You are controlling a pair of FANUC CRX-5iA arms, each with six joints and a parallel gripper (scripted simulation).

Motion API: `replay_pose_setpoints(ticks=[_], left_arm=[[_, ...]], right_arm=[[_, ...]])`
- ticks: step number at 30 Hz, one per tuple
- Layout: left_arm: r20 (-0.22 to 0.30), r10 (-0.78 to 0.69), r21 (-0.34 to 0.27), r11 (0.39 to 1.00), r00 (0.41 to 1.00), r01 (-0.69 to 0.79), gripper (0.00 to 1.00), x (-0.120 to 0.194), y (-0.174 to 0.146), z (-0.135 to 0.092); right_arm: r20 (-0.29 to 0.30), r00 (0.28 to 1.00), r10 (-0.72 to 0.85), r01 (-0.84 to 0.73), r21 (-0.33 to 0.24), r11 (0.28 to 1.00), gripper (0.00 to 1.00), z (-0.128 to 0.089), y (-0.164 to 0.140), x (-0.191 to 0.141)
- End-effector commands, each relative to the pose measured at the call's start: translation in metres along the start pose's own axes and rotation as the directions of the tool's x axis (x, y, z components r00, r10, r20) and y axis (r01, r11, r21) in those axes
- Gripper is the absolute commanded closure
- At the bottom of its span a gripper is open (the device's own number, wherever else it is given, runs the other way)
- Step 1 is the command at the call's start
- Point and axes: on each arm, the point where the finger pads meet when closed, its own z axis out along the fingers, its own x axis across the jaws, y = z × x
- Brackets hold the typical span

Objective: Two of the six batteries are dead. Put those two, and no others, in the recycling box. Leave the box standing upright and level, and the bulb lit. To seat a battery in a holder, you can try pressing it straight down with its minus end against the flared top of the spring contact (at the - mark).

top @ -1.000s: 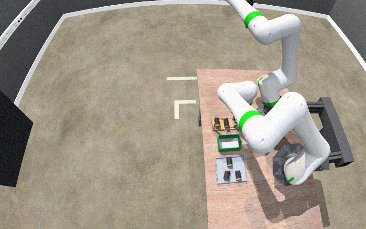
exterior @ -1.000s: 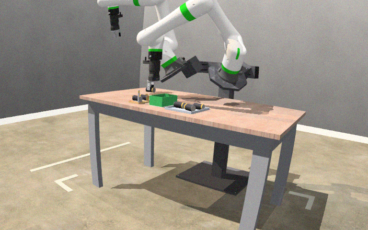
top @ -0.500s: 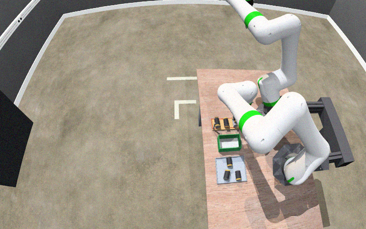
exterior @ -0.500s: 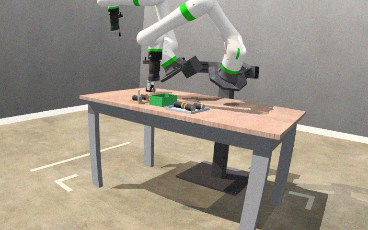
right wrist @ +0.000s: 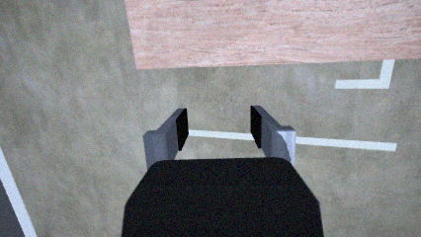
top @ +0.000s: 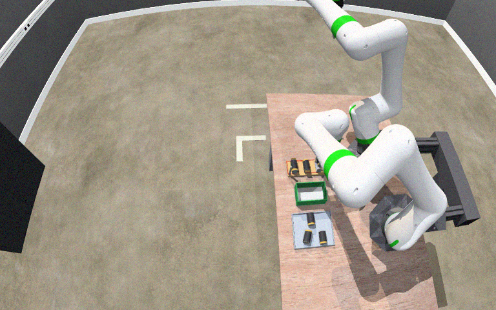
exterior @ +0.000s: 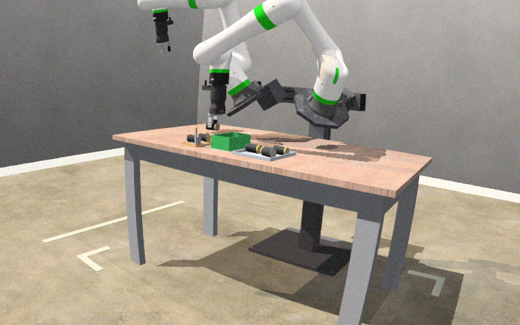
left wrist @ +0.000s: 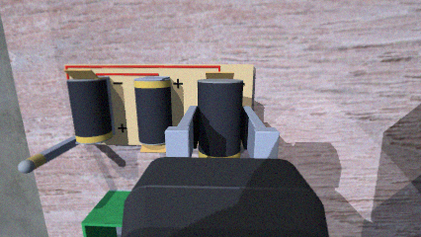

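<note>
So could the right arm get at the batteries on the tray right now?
Probably not easily: the right gripper hangs beyond the table's far end, with the left arm between.

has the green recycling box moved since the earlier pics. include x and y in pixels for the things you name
No, the green recycling box [top: 310, 203] [exterior: 223, 143] [left wrist: 105, 209] sits at the same spot on the table [top: 289, 270] [exterior: 344, 170] [left wrist: 321, 39] [right wrist: 272, 30], with no visible shift against its edge in the top view.
</note>
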Motion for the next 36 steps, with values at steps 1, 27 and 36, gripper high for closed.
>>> replay_pose_setpoints(ticks=[1,27,36], left_arm=[[0.0,-0.001,0.002,1.0,1.0,0.001,0.43,0.0,-0.001,-0.001],[0.0,-0.001,0.002,1.0,1.0,0.001,0.43,0.0,-0.001,0.007],[0.0,-0.001,0.002,1.0,1.0,0.001,0.43,0.0,-0.001,0.012]], right_arm=[[0.001,1.0,0.001,-0.001,-0.002,1.0,0.0,-0.001,0.0,0.0],[0.001,1.0,0.001,-0.001,-0.002,1.0,0.0,-0.001,0.0,0.0],[0.001,1.0,0.001,-0.001,-0.002,1.0,0.0,-0.001,0.0,0.0]])
